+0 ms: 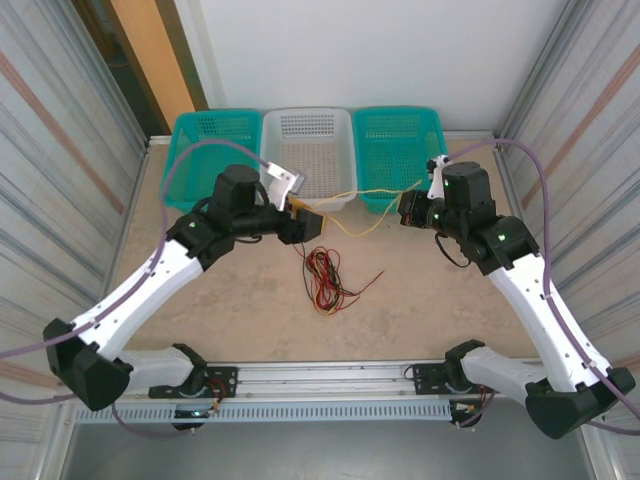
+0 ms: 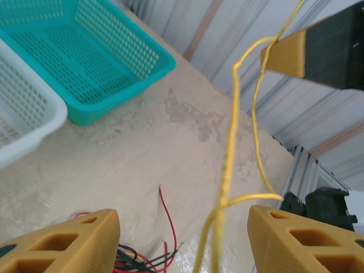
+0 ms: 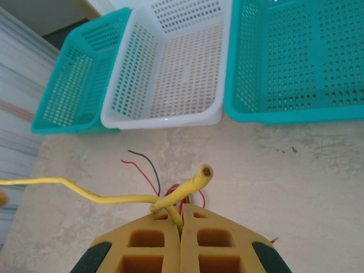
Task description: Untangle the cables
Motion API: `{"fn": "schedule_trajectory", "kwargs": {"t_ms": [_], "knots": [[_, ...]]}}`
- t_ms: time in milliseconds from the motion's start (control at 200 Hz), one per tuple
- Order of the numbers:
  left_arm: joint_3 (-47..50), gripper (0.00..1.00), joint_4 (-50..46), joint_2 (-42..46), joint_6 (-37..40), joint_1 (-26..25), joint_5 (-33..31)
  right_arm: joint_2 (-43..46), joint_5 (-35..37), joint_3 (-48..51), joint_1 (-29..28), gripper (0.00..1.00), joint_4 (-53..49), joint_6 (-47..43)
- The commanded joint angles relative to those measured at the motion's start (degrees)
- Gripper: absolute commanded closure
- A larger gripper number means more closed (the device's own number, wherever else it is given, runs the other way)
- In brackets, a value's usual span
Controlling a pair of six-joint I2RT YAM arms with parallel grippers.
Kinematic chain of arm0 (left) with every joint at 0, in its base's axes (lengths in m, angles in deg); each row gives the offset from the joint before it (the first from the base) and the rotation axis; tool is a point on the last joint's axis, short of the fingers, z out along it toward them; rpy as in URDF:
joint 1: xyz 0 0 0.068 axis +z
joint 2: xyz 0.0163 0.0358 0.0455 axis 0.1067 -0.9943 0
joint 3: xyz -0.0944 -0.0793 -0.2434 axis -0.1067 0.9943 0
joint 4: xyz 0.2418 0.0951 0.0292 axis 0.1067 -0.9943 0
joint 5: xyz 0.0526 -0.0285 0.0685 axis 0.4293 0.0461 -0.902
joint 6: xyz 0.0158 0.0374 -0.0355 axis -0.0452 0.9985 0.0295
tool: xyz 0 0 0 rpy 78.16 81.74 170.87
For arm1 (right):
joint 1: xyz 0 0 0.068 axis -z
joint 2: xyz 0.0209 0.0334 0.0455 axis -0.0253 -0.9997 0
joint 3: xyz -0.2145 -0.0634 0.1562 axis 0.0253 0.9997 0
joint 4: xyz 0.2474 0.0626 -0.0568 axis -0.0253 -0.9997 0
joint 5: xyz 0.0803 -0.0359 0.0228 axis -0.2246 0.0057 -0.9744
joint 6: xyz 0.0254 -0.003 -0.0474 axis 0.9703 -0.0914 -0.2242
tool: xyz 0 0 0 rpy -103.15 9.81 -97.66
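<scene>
Right jaws clenched on yellow cable (image 3: 131,199), left jaws released astride same cable, red and black cables (image 1: 322,275) bunched on bench (image 1: 420,320), 6 o'clock of white basket (image 1: 310,150).

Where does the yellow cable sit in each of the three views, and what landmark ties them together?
Top external: the yellow cable sags across mid-table, in front of the white basket.
Left wrist: it runs top to bottom, right of centre, between the left end effector's fingers.
Right wrist: it enters from the left edge, clamped in the right end effector.
Shared landmark: white basket, at the left edge and top centre.
</scene>
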Motion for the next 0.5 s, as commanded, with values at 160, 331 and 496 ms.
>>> {"fn": "schedule_trajectory", "kwargs": {"t_ms": [160,331,496], "knots": [[-1.4,0.32,2.3,0.5,-0.5,0.1,6.7,-0.3,-3.3,-1.7,0.0,1.00,0.1,0.1],[-1.8,0.32,2.2,-0.6,-0.2,0.1,10.2,-0.7,-4.9,0.0,0.0,1.00,2.6,1.1],[-2.7,0.40,0.1,-0.6,1.4,0.5,8.5,-1.6,-4.7,-1.1,-0.4,1.00,2.0,1.0]]}}
